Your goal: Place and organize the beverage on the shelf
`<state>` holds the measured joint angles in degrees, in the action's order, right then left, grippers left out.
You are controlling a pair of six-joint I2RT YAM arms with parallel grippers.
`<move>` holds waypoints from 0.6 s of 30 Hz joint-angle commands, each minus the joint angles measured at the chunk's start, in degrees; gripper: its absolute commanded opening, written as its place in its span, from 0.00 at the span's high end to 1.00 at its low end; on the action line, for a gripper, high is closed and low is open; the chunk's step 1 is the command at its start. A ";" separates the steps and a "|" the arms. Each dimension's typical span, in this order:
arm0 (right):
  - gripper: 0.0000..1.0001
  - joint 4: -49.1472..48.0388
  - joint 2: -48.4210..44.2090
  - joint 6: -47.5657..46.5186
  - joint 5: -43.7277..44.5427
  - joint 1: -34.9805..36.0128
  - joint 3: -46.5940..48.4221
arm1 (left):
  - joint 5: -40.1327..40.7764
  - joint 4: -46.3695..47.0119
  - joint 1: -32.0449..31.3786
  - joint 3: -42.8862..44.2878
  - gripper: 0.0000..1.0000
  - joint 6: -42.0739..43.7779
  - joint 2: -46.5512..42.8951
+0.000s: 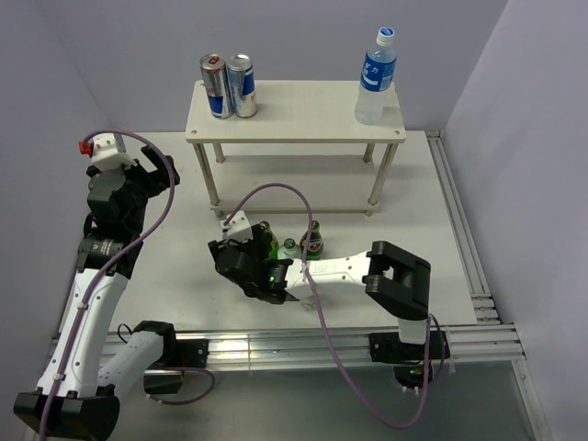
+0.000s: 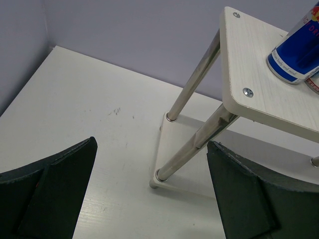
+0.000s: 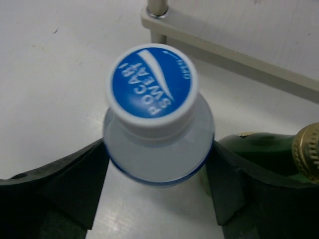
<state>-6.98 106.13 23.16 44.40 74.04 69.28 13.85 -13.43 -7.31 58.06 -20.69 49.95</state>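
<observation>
My right gripper is closing on the shoulder of a clear bottle with a blue "Pocari Sweat" cap, one finger on each side. In the top view this gripper sits in front of the cream-white shelf, and its wrist hides the bottle. A green glass bottle stands just right of the jaws. My left gripper is open and empty, facing the shelf's left legs. It also shows in the top view.
Two energy-drink cans stand at the top board's left end and a clear blue-label bottle at its right end. Two green bottles and a small capped bottle stand on the table beside my right gripper. A metal rail runs along the table's right side.
</observation>
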 commanded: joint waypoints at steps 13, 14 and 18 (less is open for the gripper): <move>1.00 -5.51 -9.43 -10.41 0.25 0.75 7.25 | -0.93 0.86 0.81 1.09 0.01 -0.32 -1.35; 1.00 -2.54 -12.23 -10.67 0.16 0.75 8.50 | -1.01 0.86 0.98 1.00 0.01 -0.32 -1.44; 1.00 2.48 -18.23 -12.51 0.07 1.10 14.03 | -1.19 0.86 1.16 1.00 0.01 -0.41 -1.35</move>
<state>-0.25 99.53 13.32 41.58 74.50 74.02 13.72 -13.61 -6.59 58.06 -20.71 49.58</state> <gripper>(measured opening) 0.565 0.994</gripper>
